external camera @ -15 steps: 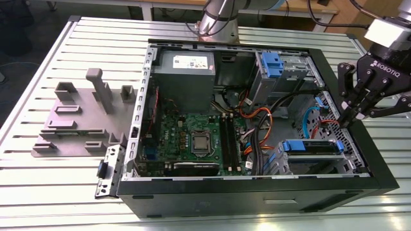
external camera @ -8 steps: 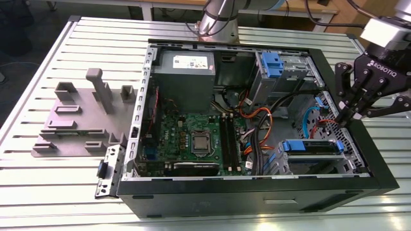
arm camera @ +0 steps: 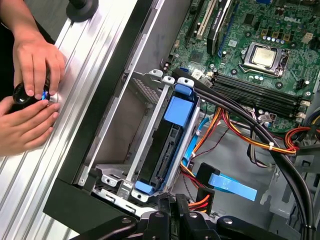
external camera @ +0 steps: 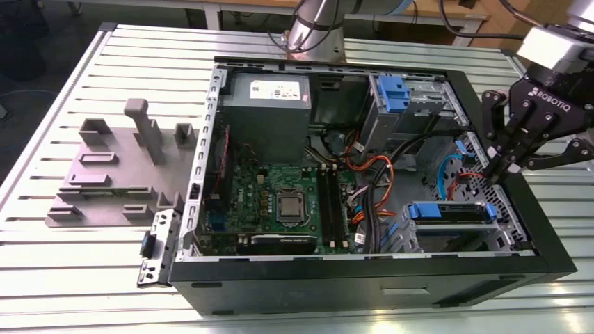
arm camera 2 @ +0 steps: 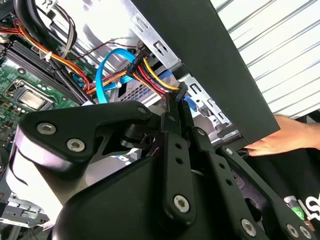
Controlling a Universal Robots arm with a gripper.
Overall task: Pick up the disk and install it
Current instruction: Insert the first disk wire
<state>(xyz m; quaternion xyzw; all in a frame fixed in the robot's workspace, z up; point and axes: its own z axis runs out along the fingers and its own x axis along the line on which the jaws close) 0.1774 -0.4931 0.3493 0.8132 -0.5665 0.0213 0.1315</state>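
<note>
The disk [external camera: 450, 211] sits in the metal drive cage at the near right corner of the open computer case [external camera: 371, 282], its blue side rails and blue front tab showing. In the first wrist view the disk [arm camera: 167, 145] stands on edge inside that cage. My gripper [external camera: 496, 172] hangs just above the case's right wall, a little beyond the disk and not touching it. Its black fingers [arm camera 2: 172, 117] are nearly shut, most likely with something thin between them. The gripper [arm camera: 175, 204] also shows in the first wrist view, near the cage's end.
Orange, red and blue cables [external camera: 371, 174] run between the motherboard [external camera: 278, 202] and the cage. A blue latch [external camera: 391, 94] stands on the upper bay. A grey fixture plate [external camera: 116, 174] lies at the exterior view's left. A person's hands [arm camera: 32, 100] hold a small black object beside the case.
</note>
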